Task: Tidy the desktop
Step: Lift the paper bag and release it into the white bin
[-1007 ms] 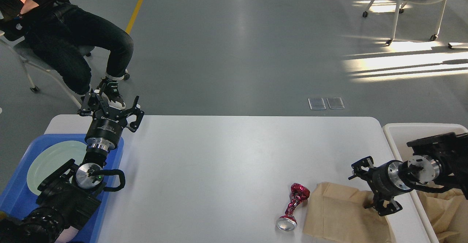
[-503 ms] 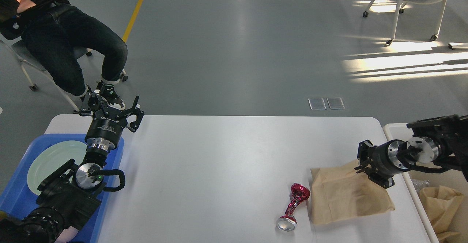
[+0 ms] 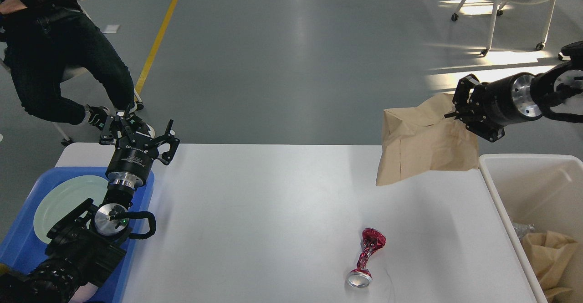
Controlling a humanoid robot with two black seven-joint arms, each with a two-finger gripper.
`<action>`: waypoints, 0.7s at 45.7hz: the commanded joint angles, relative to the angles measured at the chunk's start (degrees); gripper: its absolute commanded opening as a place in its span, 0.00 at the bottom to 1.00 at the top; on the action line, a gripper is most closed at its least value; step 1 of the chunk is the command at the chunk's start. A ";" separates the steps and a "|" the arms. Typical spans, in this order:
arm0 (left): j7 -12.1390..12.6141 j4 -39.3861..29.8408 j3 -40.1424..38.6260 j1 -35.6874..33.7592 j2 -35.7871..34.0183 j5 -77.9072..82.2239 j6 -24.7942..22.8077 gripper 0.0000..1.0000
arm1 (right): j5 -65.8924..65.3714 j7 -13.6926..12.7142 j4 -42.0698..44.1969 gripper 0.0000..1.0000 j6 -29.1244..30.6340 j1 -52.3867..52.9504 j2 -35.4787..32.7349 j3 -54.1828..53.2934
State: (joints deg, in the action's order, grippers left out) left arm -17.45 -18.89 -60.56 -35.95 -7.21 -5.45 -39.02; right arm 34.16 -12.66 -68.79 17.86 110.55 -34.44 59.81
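The white desktop (image 3: pixel 273 212) fills the lower middle of the head view. A crushed red can (image 3: pixel 366 257) lies on it near the front right. A brown paper bag (image 3: pixel 426 141) hangs in the air above the desktop's far right corner, and my right gripper (image 3: pixel 460 111) is shut on its upper right edge. My left gripper (image 3: pixel 136 132) stands open at the far left corner, above the blue tray, with nothing between its fingers.
A blue tray (image 3: pixel 27 248) with a pale green plate (image 3: pixel 63 202) sits at the left edge. A white bin (image 3: pixel 533 166) holding crumpled brown paper (image 3: pixel 549 253) stands at the right. A seated person (image 3: pixel 54 48) is at the far left, a chair (image 3: pixel 519 2) at the far right.
My right gripper closed on the brown paper bag and lifted it off the desktop, up and toward the far right. The person's legs shifted. My left arm has stayed still.
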 commanded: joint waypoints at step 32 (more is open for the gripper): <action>-0.04 -0.01 0.00 0.00 0.00 0.00 0.00 0.96 | -8.49 0.09 11.21 0.00 -22.96 -12.81 -4.14 5.67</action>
State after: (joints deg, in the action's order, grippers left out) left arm -17.49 -18.92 -60.56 -35.95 -7.21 -5.45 -39.02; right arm 26.72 -12.58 -61.19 -0.37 104.78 -37.81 65.74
